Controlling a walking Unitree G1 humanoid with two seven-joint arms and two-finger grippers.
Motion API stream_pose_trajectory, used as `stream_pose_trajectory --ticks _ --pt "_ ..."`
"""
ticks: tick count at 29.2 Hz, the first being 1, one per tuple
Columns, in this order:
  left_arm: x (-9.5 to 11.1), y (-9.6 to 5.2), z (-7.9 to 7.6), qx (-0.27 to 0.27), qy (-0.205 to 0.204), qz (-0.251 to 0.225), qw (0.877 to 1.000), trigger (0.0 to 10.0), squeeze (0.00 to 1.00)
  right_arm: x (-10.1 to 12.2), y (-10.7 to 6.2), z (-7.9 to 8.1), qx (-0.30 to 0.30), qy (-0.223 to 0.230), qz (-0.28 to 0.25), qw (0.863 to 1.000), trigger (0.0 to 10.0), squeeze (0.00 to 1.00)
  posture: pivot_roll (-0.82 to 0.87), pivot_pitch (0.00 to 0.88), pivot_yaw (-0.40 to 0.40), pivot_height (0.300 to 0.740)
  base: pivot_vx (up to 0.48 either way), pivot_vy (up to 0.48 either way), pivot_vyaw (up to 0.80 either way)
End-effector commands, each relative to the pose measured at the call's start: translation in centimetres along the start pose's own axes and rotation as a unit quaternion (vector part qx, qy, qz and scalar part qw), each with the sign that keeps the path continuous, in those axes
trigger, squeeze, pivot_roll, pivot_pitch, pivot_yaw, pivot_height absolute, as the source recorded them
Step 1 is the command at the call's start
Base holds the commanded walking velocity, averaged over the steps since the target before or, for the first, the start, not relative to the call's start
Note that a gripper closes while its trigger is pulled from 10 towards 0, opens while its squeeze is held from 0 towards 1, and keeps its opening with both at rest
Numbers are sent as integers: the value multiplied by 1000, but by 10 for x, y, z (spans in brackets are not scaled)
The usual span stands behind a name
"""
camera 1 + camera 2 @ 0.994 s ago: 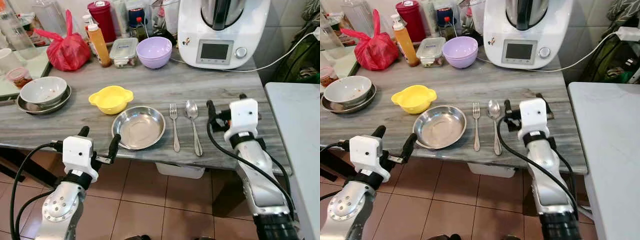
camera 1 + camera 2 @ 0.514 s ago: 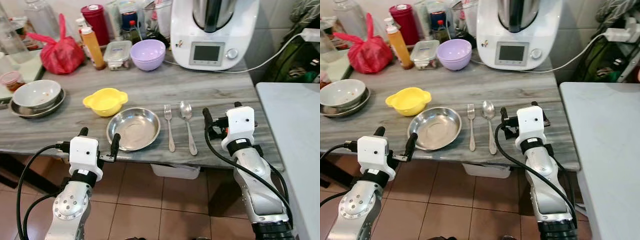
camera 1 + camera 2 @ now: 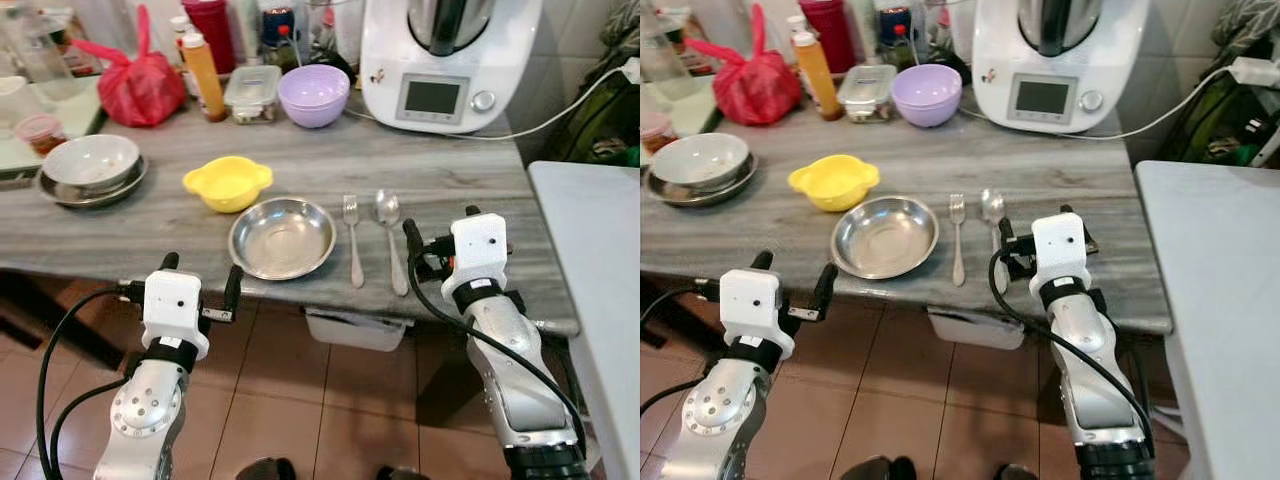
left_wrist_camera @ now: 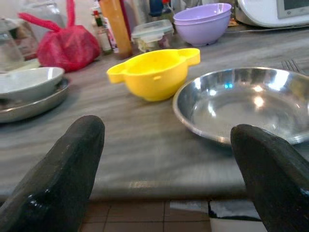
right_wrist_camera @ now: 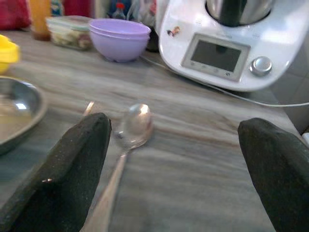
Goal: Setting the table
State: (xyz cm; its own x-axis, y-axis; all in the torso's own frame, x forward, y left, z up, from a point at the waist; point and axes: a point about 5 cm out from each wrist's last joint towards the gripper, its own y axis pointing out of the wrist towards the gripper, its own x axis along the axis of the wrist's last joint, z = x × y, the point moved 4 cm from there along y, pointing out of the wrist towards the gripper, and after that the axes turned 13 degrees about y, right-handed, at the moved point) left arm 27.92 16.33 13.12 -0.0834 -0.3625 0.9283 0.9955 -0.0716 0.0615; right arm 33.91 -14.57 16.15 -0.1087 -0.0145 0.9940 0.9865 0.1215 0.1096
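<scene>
Left eye view looks down on a grey wood-grain counter [image 3: 150, 230] with a place setting near its front edge. A steel plate [image 3: 282, 237] sits there, empty. Just right of it lie a fork [image 3: 353, 237] and then a spoon [image 3: 390, 237], side by side, handles toward the near edge, not touching each other. A yellow bowl [image 3: 228, 182] with two small handles stands just beyond the plate on its left, close to the plate's rim but apart from it.

Farther back are two stacked purple bowls [image 3: 314, 94], a lidded clear container [image 3: 251, 91], an orange bottle [image 3: 203, 72] and a red bag [image 3: 138, 85]. A white kitchen machine [image 3: 447, 55] stands at the far right. At the far left a white bowl [image 3: 90, 163] rests in a steel dish.

The left claw [image 3: 198, 281] hangs in front of the counter's near edge, below and left of the plate, its fingers spread wide and grasping nothing. The right claw [image 3: 438, 227] is over the counter's near right part, just right of the spoon, its fingers [image 5: 79, 164] also released and wide apart, with the spoon lying ahead between them and untouched.
</scene>
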Motion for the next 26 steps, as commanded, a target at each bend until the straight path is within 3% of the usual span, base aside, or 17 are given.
stream_pose_trajectory --ticks 1,26 --pt "-4 -1 1 -1 4 9 1000 10000 0 4 0 1 0 -2 -6 1000 10000 0 -79 82 78 740 -289 0 0" --pt "-4 3 -8 -10 -8 6 1000 10000 0 3 4 0 -4 -10 5 1000 10000 0 -99 77 72 740 -293 0 -17"
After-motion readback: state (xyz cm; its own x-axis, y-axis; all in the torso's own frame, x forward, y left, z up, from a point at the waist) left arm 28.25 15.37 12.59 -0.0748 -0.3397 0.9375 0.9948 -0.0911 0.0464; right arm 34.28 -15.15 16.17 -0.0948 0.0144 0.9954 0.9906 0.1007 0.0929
